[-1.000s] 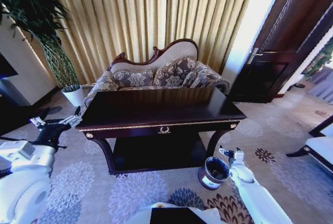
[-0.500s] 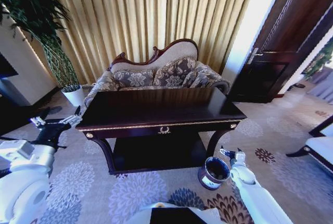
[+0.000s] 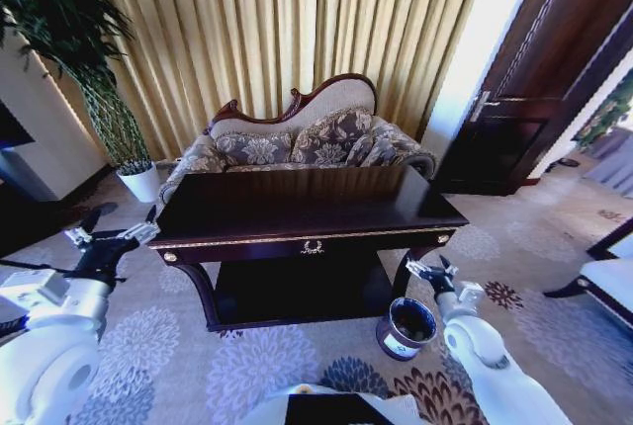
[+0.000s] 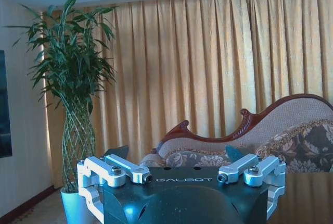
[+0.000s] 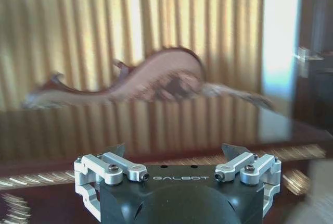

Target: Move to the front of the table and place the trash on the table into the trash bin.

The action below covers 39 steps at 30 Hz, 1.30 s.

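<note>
at the table point(image 3: 297, 210), right gripper point(image 3: 431, 271) hangs wide-jawed with the trash bin point(image 3: 406, 327) below, left gripper point(image 3: 111, 235) equally wide beside the table's end, seemingly between drops, the next needing trash located.

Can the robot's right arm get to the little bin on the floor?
Probably yes. The right gripper, open, hangs well above the trash bin, beside the table leg, and nothing lies between them.

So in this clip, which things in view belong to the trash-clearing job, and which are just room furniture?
Part of the job:
- table
- trash bin on the carpet by the table's right front leg
- left gripper, open, off the table's left end
- right gripper, open, above the bin

Just standing about:
- sofa
- potted plant
- curtains
- door
</note>
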Tool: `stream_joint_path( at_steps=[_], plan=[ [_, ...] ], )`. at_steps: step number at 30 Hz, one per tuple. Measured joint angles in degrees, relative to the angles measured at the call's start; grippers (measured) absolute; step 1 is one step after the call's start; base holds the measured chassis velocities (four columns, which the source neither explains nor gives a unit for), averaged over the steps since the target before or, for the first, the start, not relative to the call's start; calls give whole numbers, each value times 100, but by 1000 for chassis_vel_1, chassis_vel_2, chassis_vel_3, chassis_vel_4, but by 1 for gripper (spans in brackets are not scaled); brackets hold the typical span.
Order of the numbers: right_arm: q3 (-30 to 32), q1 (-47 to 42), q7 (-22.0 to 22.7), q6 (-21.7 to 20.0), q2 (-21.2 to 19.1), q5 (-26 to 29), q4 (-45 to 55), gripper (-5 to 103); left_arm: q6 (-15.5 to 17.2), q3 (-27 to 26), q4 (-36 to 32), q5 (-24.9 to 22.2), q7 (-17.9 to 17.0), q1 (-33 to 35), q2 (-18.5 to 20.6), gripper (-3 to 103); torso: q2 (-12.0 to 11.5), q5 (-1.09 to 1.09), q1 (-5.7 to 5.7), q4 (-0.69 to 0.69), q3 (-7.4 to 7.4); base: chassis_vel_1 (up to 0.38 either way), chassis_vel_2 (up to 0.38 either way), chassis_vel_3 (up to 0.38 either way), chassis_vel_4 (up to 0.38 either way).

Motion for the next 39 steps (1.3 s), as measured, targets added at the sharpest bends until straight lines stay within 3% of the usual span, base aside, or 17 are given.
stream_joint_path(
  at_steps=[5, 10, 29, 39],
  plan=[
    [-167, -52, 201, -364, -146, 136, 1252, 100, 16, 4, 0, -86, 20, 9, -65, 100, 0, -1, 0, 2, 0, 0, 0, 0, 0],
    [-183, -2, 334, -477, -292, 249, 1570, 100, 130, 0, 0, -131, 26, 13, -151, 100, 0, 1, 0, 0, 0, 0, 0, 0, 0],
    [-170, 124, 362, -624, -330, 300, 1506, 100, 161, 23, 0, -127, 91, -5, -103, 100, -1, 1, 1, 0, 1, 9, -10, -10, 12],
    [-211, 145, 354, -616, -319, 280, 1455, 100, 178, 31, 0, -108, 90, 4, -97, 100, 0, 0, -1, 1, 0, 156, -171, -156, 163]
  ],
)
